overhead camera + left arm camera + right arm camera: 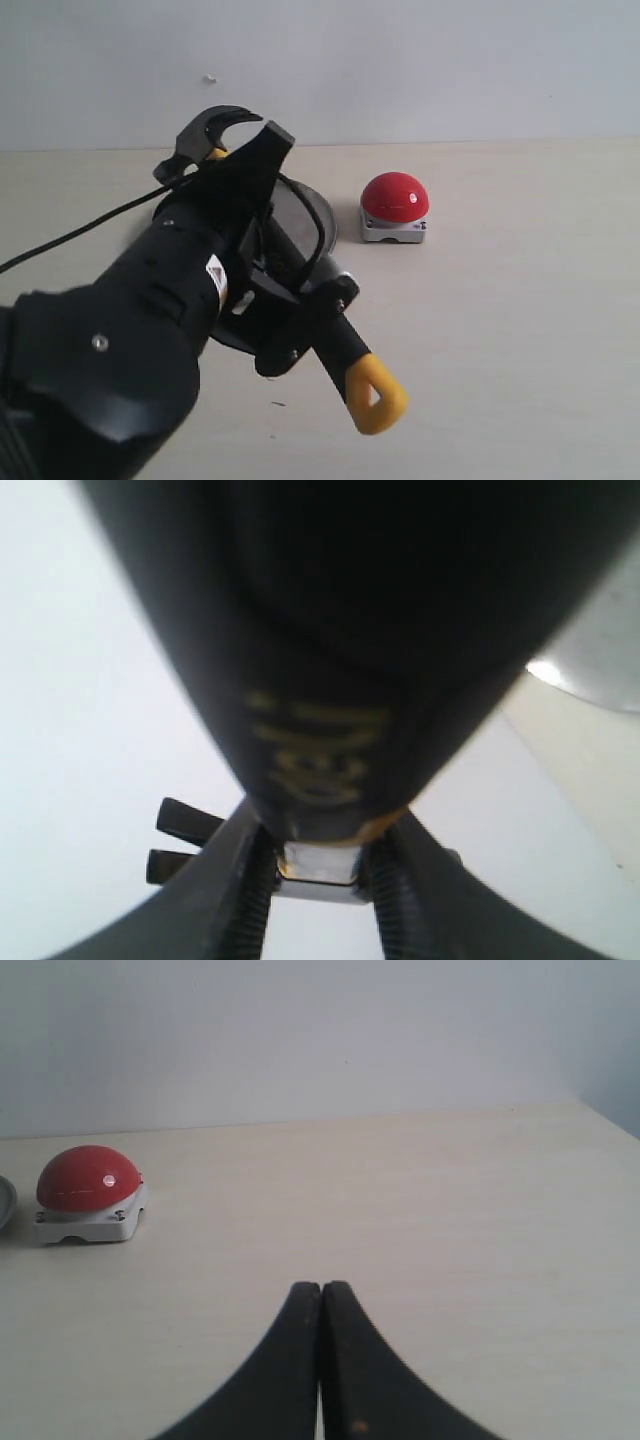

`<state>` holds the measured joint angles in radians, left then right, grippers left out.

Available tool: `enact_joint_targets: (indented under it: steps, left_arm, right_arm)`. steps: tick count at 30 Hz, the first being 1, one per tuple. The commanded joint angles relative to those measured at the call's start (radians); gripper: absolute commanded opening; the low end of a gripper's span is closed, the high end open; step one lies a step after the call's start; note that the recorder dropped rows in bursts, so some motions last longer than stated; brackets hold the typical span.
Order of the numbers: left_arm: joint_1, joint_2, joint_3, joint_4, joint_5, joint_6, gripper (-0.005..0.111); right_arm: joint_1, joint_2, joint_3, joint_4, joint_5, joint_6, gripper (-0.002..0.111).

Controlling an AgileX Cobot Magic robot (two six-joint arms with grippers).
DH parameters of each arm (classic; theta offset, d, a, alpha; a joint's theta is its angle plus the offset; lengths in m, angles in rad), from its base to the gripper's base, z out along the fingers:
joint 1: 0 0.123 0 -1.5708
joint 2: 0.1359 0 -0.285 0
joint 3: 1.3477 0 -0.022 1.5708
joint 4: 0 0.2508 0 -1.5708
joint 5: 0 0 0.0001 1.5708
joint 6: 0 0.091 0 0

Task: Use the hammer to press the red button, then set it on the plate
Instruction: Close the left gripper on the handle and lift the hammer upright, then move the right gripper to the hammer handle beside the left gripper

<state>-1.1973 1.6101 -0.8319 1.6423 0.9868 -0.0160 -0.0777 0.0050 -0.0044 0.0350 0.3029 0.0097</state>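
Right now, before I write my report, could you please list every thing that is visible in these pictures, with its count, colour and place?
hammer: 1, dark head, black handle with yellow end, held in the left gripper
plate: 1, silver, on the table, partly hidden behind the left gripper
red button: 1, red dome on a light-grey base, on the table to the right of the plate, apart from it
table: 1, pale beige, under everything
wall: 1, white, behind the table
cable: 1, black, running off the left gripper's arm
left gripper: 1, black, shut on the hammer near its head
right gripper: 1, black, shut and empty, seen only in its own wrist view
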Motion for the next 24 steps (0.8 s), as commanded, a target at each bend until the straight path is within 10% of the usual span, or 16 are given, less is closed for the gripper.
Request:
enact_joint_targets:
  steps: [1,24]
  left_arm:
    - [-0.077,-0.024,0.02,0.099,0.061,-0.082,0.0]
    - [-0.172,-0.03,0.075,0.102,0.092,-0.172,0.0]
  right_arm:
    - [-0.005,-0.005,0.004,-0.025,-0.038,-0.01,0.0]
    - [-0.005,-0.001,-0.084,0.428,-0.458,0.177,0.0]
